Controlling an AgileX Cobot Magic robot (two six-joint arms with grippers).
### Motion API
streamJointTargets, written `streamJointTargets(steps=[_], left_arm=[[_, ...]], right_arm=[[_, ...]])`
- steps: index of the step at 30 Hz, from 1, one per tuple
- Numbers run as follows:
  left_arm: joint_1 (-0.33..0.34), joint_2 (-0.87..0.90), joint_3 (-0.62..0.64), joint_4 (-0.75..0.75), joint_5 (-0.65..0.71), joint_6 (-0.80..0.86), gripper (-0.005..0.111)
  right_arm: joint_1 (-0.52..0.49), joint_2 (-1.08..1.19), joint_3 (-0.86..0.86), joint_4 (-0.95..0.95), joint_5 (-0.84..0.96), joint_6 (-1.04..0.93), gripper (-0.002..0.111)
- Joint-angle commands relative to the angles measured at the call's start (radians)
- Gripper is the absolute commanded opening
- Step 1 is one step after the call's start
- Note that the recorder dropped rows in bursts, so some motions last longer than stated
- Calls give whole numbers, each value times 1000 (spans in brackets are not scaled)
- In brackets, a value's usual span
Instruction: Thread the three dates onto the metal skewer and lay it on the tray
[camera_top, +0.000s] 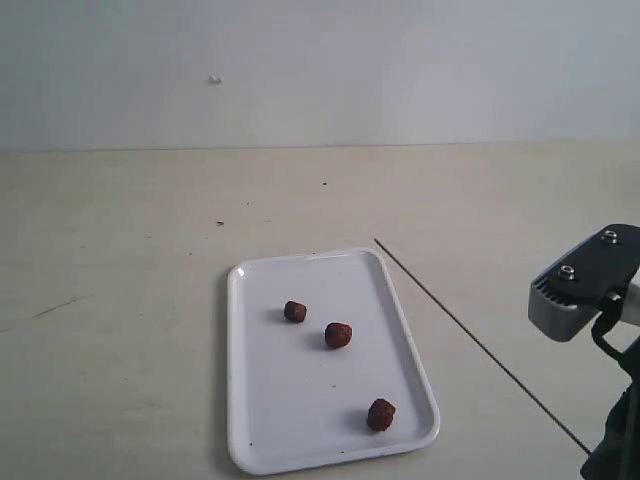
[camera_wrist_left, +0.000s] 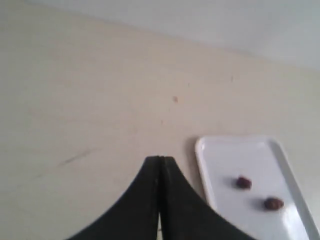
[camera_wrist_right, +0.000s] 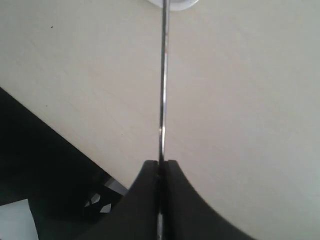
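Observation:
Three dark reddish-brown dates lie apart on the white tray (camera_top: 300, 420): one far (camera_top: 295, 311), one in the middle (camera_top: 338, 335), one near (camera_top: 380, 414). Beside the tray's right rim runs the thin grey metal skewer (camera_top: 470, 335), slanting towards the lower right. My right gripper (camera_wrist_right: 161, 162) is shut on the skewer (camera_wrist_right: 163, 80), which sticks out straight from between the jaws. The right arm (camera_top: 585, 290) shows at the right edge of the exterior view. My left gripper (camera_wrist_left: 161, 159) is shut and empty, beside the tray (camera_wrist_left: 235, 155); two dates (camera_wrist_left: 243, 182) (camera_wrist_left: 273, 203) show there.
The table is pale beige wood with small dark specks (camera_top: 220, 223) and a faint scratch (camera_top: 55, 308). A white wall stands behind it. In the right wrist view the table's edge (camera_wrist_right: 60, 135) drops off to dark floor.

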Motion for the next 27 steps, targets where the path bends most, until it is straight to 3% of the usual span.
streamJointTargets(steps=[1, 4, 7, 12, 19, 27], left_arm=[[-11, 387, -301, -225, 376, 260, 0], [-74, 613, -464, -241, 476, 249, 0], [-211, 819, -623, -198, 496, 189, 0], [-349, 971, -756, -183, 497, 153, 6], [-457, 1157, -916, -111, 560, 57, 39], [-497, 1259, -982, -19, 597, -19, 42]], right_arm=[[-3, -8, 3, -7, -21, -8, 0], [-3, -8, 3, -2, -30, -6, 0], [-3, -8, 3, -2, -41, 0, 0], [-3, -8, 3, -2, -40, 9, 0], [-3, -8, 3, -6, -42, 9, 0], [-3, -8, 3, -13, -48, 12, 0]])
